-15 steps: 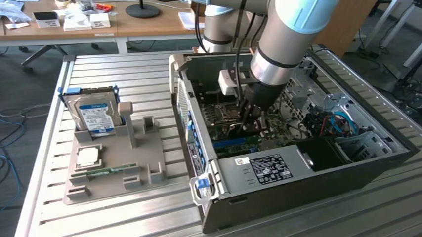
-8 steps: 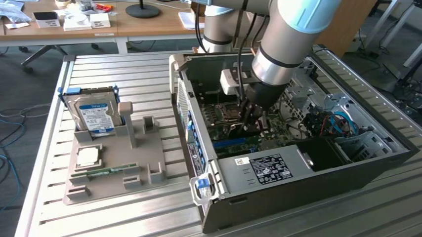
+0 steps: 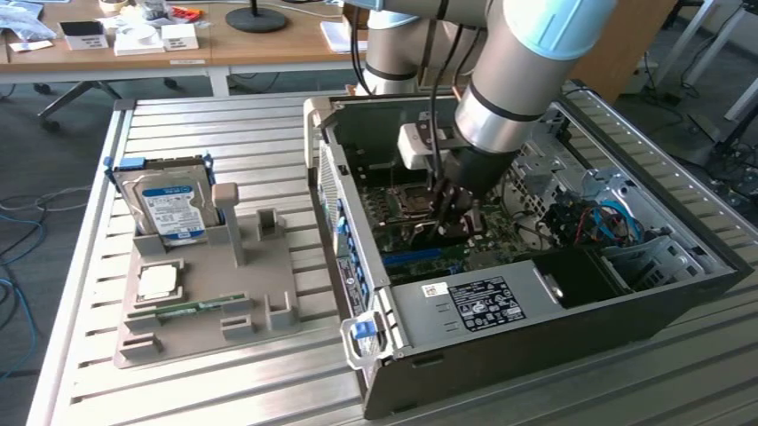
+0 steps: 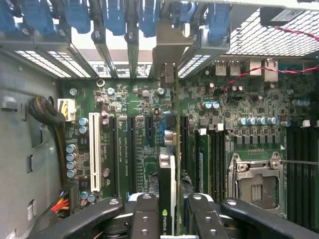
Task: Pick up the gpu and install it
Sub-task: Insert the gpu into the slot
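While black jointed fingers [image 4: 144, 214] clamp its faces, the thin green gpu card [image 4: 167, 169] with a silver bracket stands edge-on above slots in the green motherboard [image 4: 134, 149]; the exterior view adds the grey metal case [image 3: 663, 284] on a slatted table [image 3: 213, 124].

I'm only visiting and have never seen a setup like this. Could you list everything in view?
table: one, silver slats, under everything
computer case: one, grey, open, on the table
motherboard: one, green, inside the case
processor socket: one, silver, on the motherboard
power supply: one, grey with black label, in the case
tray: one, grey, on the exterior view's left of the case
hard drive: one, silver with blue-white label, upright in the tray
processor chip: one, silver, flat in the tray
memory stick: one, green, lying in the tray
gpu: one, green, on edge over the motherboard
robot arm: one, grey and light blue, reaching into the case
gripper: one, black, closed on the gpu
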Action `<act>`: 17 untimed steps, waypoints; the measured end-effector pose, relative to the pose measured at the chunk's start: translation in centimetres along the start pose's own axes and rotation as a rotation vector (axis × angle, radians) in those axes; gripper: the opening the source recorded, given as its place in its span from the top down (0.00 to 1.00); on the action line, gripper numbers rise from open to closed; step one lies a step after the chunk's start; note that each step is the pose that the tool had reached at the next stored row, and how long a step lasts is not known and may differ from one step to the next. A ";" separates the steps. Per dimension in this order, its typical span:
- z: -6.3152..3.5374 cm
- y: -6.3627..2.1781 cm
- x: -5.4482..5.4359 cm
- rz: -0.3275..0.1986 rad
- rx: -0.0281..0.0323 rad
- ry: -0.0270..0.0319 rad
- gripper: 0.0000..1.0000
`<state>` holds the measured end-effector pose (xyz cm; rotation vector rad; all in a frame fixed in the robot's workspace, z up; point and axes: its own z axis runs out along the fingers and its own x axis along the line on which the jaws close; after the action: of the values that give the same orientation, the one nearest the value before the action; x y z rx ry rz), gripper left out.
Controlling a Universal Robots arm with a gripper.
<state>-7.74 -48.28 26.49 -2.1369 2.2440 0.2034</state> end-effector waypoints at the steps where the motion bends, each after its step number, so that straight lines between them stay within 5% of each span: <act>1: 0.00 -0.13 0.0 0.001 -0.0091 0.0010 0.73; 4: 0.09 -0.40 0.0 0.004 -0.0319 0.0082 0.73; 12: 0.50 -0.45 0.0 0.004 -0.0323 0.0117 0.73; 17: 0.64 -0.45 0.0 -0.029 -0.0212 0.0139 0.73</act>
<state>-7.34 -48.25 25.82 -2.1864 2.2270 0.2130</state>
